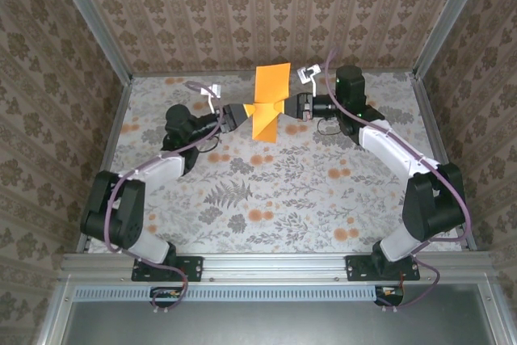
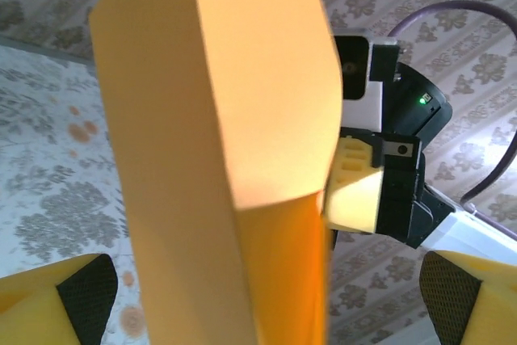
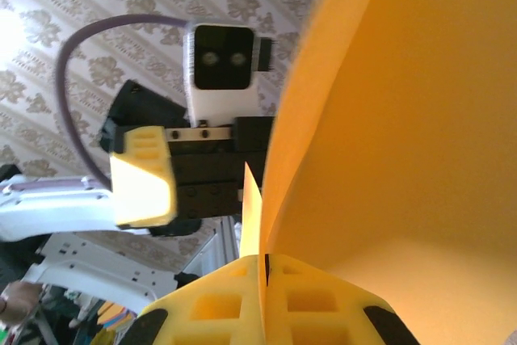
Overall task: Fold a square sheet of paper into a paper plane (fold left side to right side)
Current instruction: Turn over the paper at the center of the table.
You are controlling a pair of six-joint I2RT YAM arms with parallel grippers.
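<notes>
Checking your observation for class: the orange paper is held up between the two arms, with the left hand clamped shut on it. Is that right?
No. The left hand is open: the left wrist view shows its fingers wide apart either side of the orange paper. The right hand is what clamps it.

No readable text, label, brand, number or sign anywhere, at least at this blurry resolution.

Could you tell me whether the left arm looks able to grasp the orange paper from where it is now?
Probably yes: the left pincer is open with the orange paper standing between its fingers, nothing in front of it. The right pincer, shut on the paper, holds it up.
</notes>
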